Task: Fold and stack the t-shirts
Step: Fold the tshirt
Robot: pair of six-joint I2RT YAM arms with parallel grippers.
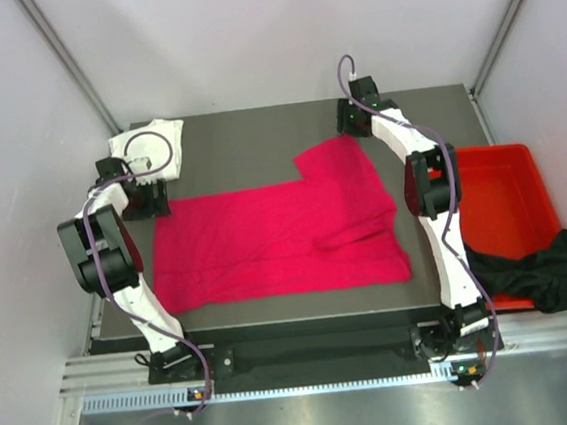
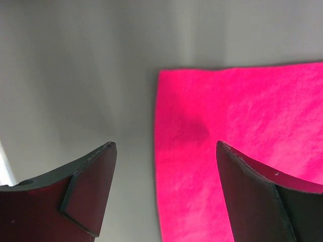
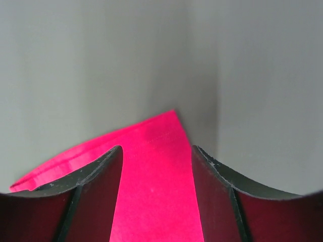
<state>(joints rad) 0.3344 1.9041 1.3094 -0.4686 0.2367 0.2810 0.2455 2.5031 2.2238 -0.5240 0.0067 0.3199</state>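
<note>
Holding both pincers apart, we've left gripper [image 2: 165, 147] straddling pink t-shirt [image 1: 266, 239] hem by left edge of tabletop [image 1: 237, 147]. Our right gripper [image 3: 156, 149] sits over sleeve corner nr far edge.

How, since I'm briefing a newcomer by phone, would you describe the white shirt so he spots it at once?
Find the dark table; go to its far-left corner, beyond the left arm. The white shirt lies there as a small bundle, unlike the pink shirt spread mid-table and the black shirt draped over the red bin.
</note>
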